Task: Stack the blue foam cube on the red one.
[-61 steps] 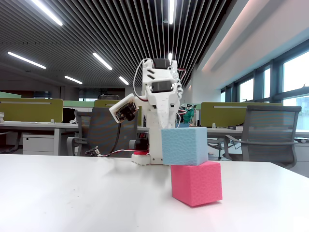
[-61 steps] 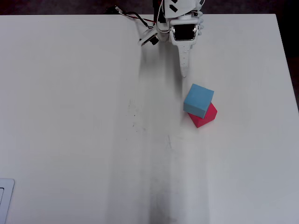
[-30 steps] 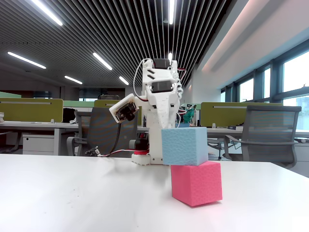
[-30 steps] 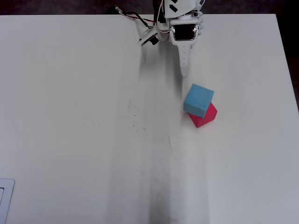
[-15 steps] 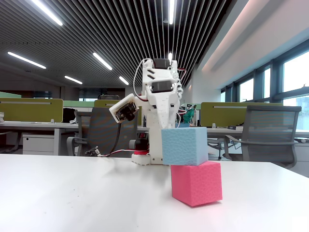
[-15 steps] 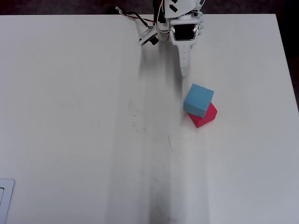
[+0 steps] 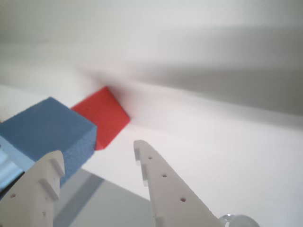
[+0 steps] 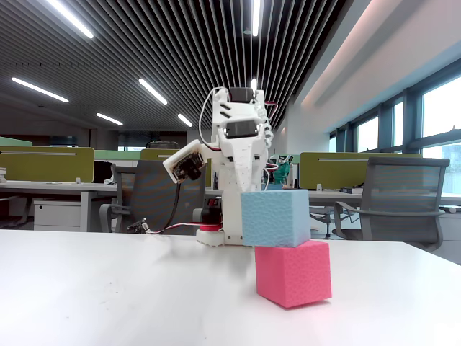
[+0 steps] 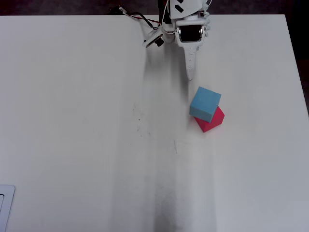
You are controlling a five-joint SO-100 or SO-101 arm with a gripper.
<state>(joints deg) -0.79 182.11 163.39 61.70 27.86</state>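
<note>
The pale blue foam cube [image 8: 275, 217] rests on top of the pinkish-red cube [image 8: 294, 274], shifted to the left and turned a little, so part of it overhangs. From above, the blue cube [image 9: 205, 103] covers most of the red cube [image 9: 212, 123]. My gripper [image 9: 189, 72] is drawn back towards the arm's base, apart from the stack. In the wrist view the gripper [image 7: 98, 152] is open and empty, with the blue cube [image 7: 47, 127] and the red cube [image 7: 104, 113] ahead at the left.
The white table [image 9: 72, 121] stretches wide to the left and front of the stack. The arm's base with its wires [image 9: 145, 21] stands at the far edge. A white object [image 9: 5, 208] sits at the front left corner.
</note>
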